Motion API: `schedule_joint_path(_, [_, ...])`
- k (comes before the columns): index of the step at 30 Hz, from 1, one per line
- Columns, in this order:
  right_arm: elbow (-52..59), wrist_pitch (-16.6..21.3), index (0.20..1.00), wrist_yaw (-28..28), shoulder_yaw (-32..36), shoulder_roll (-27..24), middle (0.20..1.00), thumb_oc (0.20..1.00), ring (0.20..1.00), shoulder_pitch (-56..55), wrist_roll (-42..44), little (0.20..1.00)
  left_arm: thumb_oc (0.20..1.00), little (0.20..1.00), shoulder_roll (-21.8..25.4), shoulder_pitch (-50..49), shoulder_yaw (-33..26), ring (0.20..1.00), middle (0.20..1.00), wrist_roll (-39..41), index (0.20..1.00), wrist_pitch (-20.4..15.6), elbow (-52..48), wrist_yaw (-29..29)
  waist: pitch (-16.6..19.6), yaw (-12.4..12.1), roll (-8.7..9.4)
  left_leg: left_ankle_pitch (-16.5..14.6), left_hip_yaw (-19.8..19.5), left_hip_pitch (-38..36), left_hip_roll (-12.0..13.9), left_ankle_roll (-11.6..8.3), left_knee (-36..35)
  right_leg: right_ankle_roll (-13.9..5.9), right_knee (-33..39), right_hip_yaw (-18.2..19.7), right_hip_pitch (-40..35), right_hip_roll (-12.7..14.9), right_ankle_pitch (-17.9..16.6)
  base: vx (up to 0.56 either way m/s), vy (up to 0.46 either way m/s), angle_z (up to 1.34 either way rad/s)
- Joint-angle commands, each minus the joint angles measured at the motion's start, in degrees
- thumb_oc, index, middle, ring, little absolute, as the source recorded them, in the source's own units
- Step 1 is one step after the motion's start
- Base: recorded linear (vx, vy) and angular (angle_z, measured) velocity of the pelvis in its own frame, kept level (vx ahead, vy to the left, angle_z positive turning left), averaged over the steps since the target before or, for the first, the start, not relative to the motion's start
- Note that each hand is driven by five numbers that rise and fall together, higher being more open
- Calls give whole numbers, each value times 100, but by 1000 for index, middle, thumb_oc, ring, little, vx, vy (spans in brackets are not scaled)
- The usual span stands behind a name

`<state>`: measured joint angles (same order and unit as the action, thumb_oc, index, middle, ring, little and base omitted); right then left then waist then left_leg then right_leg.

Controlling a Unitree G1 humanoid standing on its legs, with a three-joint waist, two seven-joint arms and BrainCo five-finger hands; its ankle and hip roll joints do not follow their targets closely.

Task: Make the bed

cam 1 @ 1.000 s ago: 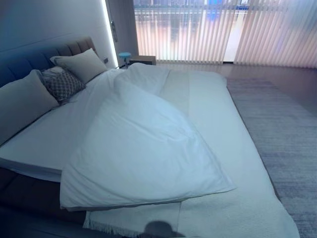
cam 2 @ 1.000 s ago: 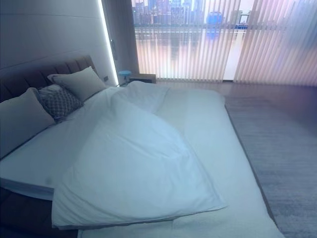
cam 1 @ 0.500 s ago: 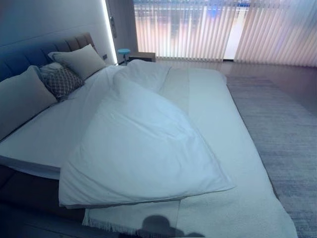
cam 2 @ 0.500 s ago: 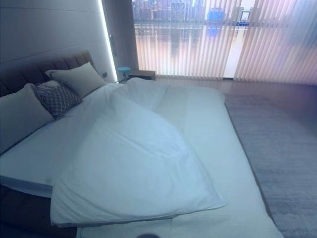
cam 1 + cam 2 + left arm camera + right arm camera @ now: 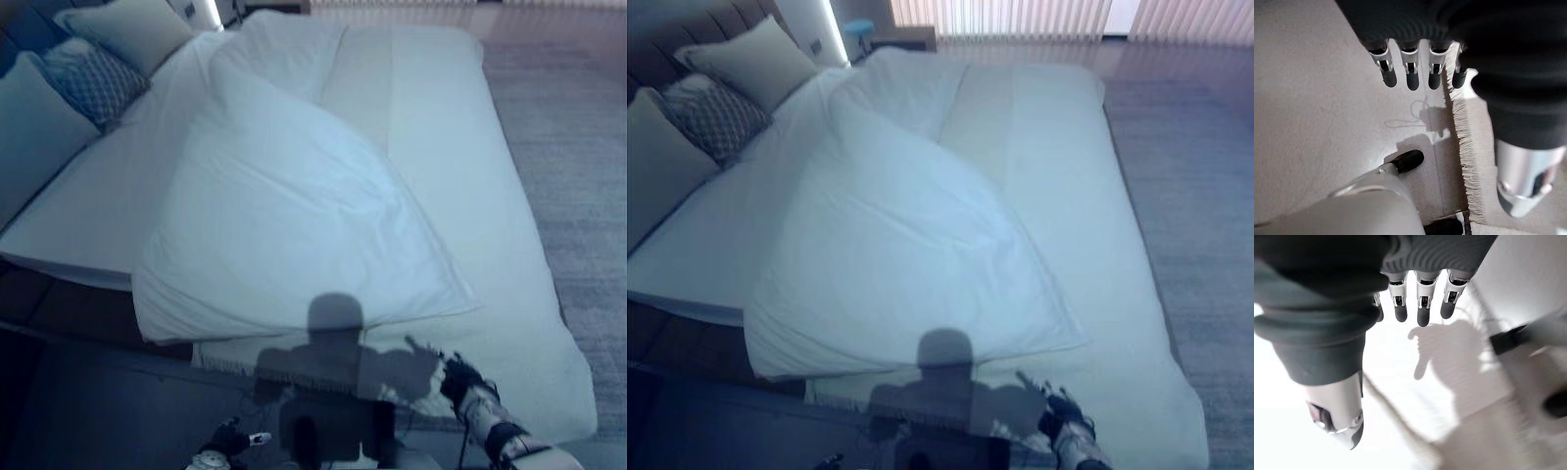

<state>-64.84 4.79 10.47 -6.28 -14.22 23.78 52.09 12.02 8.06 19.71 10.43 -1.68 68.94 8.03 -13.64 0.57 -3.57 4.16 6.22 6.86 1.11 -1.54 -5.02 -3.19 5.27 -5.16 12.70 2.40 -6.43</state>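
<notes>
The white duvet point(image 5: 284, 206) lies crumpled on the bed point(image 5: 509, 225), folded back in a big slanting flap, so the sheet on the pillow side is bare. Its near corner points toward the foot of the bed, and under it a throw blanket point(image 5: 509, 362) with a fringed edge covers the foot.

Compared with a moment ago my view has tipped down: most of the window and blinds are gone from the top, and the foot of the bed and the floor point(image 5: 98, 411) come in at the bottom. The duvet itself did not move; it is my head that moved. Now my right hand point(image 5: 458, 377) shows low over the throw blanket. I think this means I am at the start, getting ready to reach for the cover.

The duvet's near corner is just beyond my right fingers point(image 5: 1422, 313) and a little toward my right. They hang straight and relaxed over the pale cloth and hold nothing. My left hand point(image 5: 1415, 29) is lower, over the floor beside the fringe point(image 5: 1462, 147) of the blanket, well apart from the duvet; its fingers point(image 5: 1412, 78) are also loose and empty.

Farther away, past the duvet, the pillows point(image 5: 59, 88) stand by the headboard.
</notes>
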Motion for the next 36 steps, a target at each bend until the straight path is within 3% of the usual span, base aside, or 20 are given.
schedule_joint_path(1, [333, 354, 1000, 237, 106, -81, 1000, 1000, 1000, 603, 597, 1000, 1000, 1000, -144, 411, 190, 1000, 1000, 312, 1000, -35, 160, 148, -324, -66, 39, -28, -53, 180, -278, -67, 2, -373, -119, -3, -294, 104, 77, 0, 0, 0])
schedule_joint_path(12, [-231, 473, 1000, 583, 295, -770, 1000, 1000, 1000, 2377, 840, 1000, 1000, 1000, -255, 407, 554, 1000, 1000, 630, 1000, -42, -183, 183, -694, -265, -100, 64, -191, 611, -311, -81, 2, -355, -197, -93, 90, 137, 109, 24, 0, 2])
schedule_joint_path(23, [-707, 340, 1000, 780, -74, -1447, 1000, 1000, 1000, 3682, 381, 1000, 1000, 1000, -227, 520, 830, 1000, 1000, 1023, 1000, -191, -884, 275, -1061, -486, -199, 259, -464, 1339, -347, -103, 2, -340, -252, -186, 730, 129, -5, -13, -17, 9])
schedule_joint_path(27, [-909, 197, 1000, 813, -408, -1694, 1000, 1000, 1000, 4141, -91, 1000, 1000, 1000, -206, 571, 918, 1000, 1000, 1184, 1000, -270, -1193, 339, -1242, -571, -211, 349, -549, 1627, -365, -109, 2, -342, -285, -213, 996, 105, -70, -44, -25, 11])
schedule_joint_path(32, [-1375, -247, 1000, 715, -1043, -2048, 1000, 1000, 1000, 4691, -1205, 1000, 1000, 1000, -167, 639, 986, 1000, 1000, 1256, 1000, -343, -1433, 413, -1431, -611, -183, 421, -607, 1828, -388, -127, 2, -337, -341, -261, 1182, 89, -102, -54, -22, 10])
schedule_joint_path(34, [-1626, -501, 1000, 599, -1595, -2196, 1000, 1000, 1000, 4975, -2072, 1000, 1000, 1000, -113, 730, 1045, 1000, 1000, 1212, 1000, -374, -1503, 475, -1587, -621, -151, 496, -647, 1930, -400, -138, 2, -331, -381, -287, 1267, 88, -133, -65, -26, 5])
schedule_joint_path(35, [-1715, -566, 875, 575, -1715, -2233, 875, 875, 875, 5066, -2310, 875, 1000, 1000, -99, 771, 1073, 1000, 1000, 1182, 1000, -377, -1509, 491, -1615, -616, -163, 524, -664, 1969, -403, -142, 2, -324, -401, -296, 1307, 90, -131, -56, -24, 7])
schedule_joint_path(36, [-1767, -617, 561, 571, -1798, -2244, 561, 561, 561, 5106, -2426, 561, 1000, 1000, -86, 784, 1095, 1000, 1000, 1180, 1000, -386, -1547, 503, -1615, -623, -173, 547, -686, 2034, -406, -149, 2, -320, -409, -299, 1364, 94, -135, -48, -26, 8])
